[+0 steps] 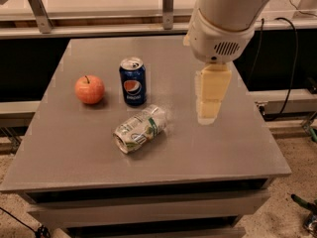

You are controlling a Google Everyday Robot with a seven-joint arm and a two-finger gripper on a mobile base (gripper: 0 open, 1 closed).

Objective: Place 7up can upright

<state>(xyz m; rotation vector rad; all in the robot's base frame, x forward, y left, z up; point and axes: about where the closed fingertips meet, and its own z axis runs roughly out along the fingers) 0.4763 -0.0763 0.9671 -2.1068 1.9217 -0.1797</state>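
Note:
The 7up can (140,128), silvery-white with green markings, lies on its side near the middle of the grey table (74,152), its top end facing the front left. My gripper (208,114) hangs from the large white arm above the table, to the right of the can and well apart from it. It holds nothing.
A dark blue Pepsi can (132,82) stands upright just behind the 7up can. A red apple (89,89) sits to its left. A metal rail and posts (168,6) run behind the table. Cables hang at the right.

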